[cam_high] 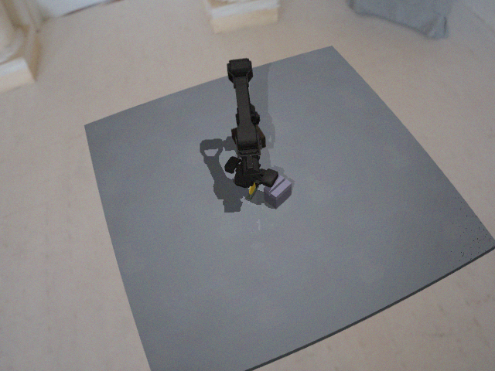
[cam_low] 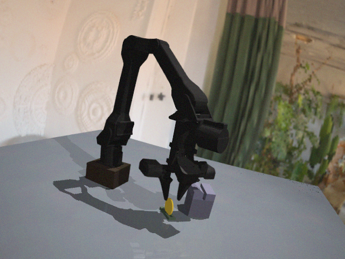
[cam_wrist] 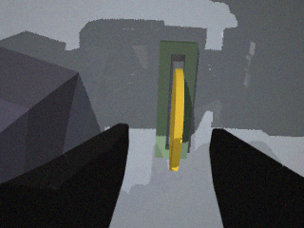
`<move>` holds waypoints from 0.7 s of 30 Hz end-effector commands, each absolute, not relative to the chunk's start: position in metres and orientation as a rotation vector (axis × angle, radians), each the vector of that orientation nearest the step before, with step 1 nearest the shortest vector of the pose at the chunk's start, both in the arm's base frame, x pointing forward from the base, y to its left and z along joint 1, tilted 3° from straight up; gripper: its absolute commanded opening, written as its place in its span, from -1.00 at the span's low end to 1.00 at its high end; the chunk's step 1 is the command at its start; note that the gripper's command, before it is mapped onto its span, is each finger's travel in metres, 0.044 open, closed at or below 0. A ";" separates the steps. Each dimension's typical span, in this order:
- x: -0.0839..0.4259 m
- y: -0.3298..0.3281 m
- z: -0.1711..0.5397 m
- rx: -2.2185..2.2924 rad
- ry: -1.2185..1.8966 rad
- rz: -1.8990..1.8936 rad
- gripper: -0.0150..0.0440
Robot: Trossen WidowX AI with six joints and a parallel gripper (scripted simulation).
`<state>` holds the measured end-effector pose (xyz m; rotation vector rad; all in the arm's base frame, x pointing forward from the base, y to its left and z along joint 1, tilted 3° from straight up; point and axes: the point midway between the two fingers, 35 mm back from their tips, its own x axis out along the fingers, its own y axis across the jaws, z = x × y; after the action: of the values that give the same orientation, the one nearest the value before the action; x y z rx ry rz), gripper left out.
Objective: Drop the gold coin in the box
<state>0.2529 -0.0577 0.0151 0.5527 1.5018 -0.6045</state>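
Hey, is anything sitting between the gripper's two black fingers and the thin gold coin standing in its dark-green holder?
Nothing: in the exterior view only open air separates the open black gripper from the thin gold coin upright in its dark-green holder.

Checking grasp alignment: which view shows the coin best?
Wrist view: the coin stands edge-on in its green holder, framed between the open gripper fingers. The exterior view shows its round face just below the fingertips, beside the grey box. The top view shows only a small yellow sliver under the gripper.
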 end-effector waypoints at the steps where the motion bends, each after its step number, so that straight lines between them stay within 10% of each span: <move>1: 0.250 -0.059 0.005 0.545 1.514 -0.609 0.05; 21: 0.248 -0.060 -0.021 0.544 1.515 -0.609 -0.04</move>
<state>0.2502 -0.0590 -0.0161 0.5523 1.5051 -0.6055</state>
